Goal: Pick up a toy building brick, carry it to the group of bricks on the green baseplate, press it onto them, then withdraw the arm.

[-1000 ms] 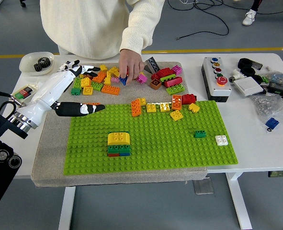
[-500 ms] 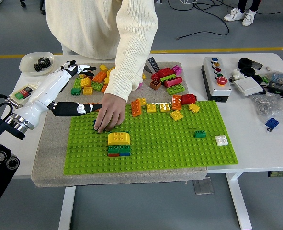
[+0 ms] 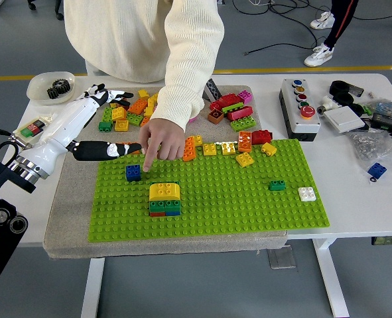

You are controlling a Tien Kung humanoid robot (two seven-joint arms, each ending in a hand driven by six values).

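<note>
We see a white counter (image 3: 355, 199) carrying a grey mat (image 3: 69, 225) on its left and middle. Directly on the counter's bare top lie a shallow white dish (image 3: 42, 93) with dark gears at the far left corner, a grey button box (image 3: 299, 109) to the right of the mat, a small blue brick (image 3: 377, 170) near the right edge, and assorted clutter (image 3: 368, 122) at the far right.
</note>
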